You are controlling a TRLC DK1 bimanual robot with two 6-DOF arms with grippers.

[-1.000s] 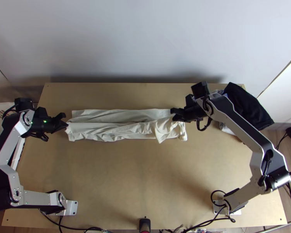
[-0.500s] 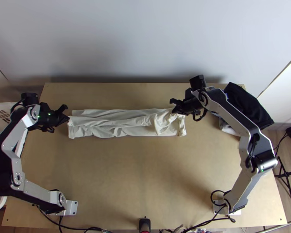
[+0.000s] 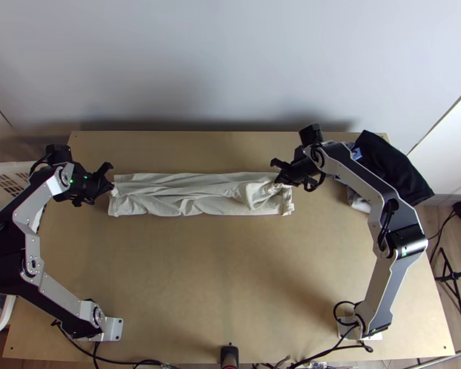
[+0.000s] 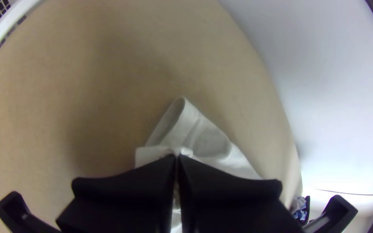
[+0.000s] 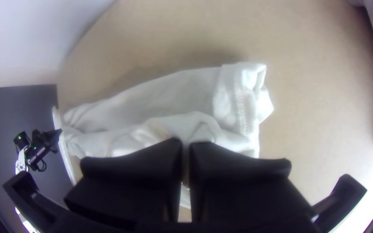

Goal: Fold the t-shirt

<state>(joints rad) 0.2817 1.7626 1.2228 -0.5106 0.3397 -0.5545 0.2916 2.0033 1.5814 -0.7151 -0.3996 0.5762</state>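
Note:
The off-white t-shirt (image 3: 187, 195) lies as a long, narrow, wrinkled strip across the back half of the table, bunched near its right end. At its left end is my left gripper (image 3: 110, 178); in the left wrist view the same gripper (image 4: 176, 159) is shut on a pinch of the t-shirt (image 4: 208, 140). My right gripper (image 3: 278, 173) is at the strip's right end. In the right wrist view that gripper (image 5: 186, 146) is shut on a raised fold of the t-shirt (image 5: 173, 95), beside a stitched hem.
Dark and light garments (image 3: 390, 169) are heaped at the table's back right corner. A white basket (image 3: 9, 178) stands off the left edge. Behind the table (image 3: 200, 264) rises a pale wall. A small black device (image 3: 229, 355) sits at the near edge.
Both grippers have shifted slightly, the left one up the picture and a little rightward. The t-shirt's near edge has moved up the picture, and the strip looks narrower.

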